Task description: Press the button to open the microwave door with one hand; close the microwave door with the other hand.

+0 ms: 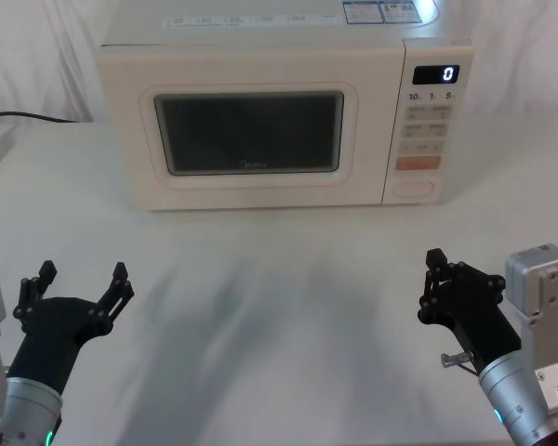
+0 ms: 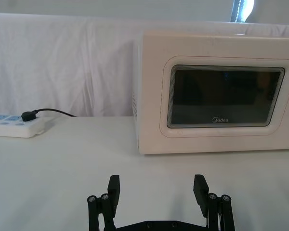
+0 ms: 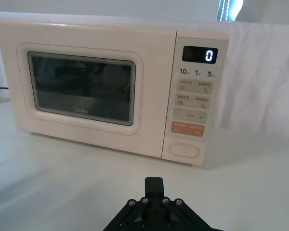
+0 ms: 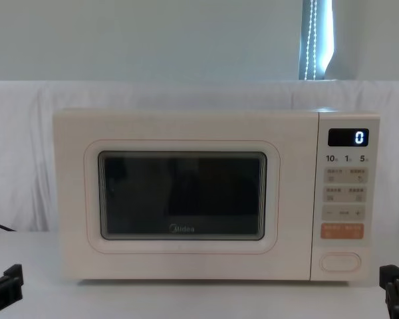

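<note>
So the microwave [image 1: 260, 111] sat at 12 o'clock on the white table [image 1: 279, 307], way out past both arms. The microwave door [image 1: 251, 130] was fully shut, flush with the body, filling most of the front. The keypad panel [image 1: 426, 121] sat off at 1 o'clock, display reading 0.

The left gripper [image 1: 82, 282] hovered near 8 o'clock with its jaws spread wide, well apart from the door. The right gripper [image 1: 434, 282] was around 4 o'clock, prongs pinched together, holding nothing.

The button [image 1: 414, 189] was at the very bottom of that panel, right under the orange key [image 1: 418, 163].

Biggest risk imo: those two keys were super close, so a slightly high poke would've hit the orange one and started a program instead of popping the door. Also a hard push might've shoved the whole oven backward.
</note>
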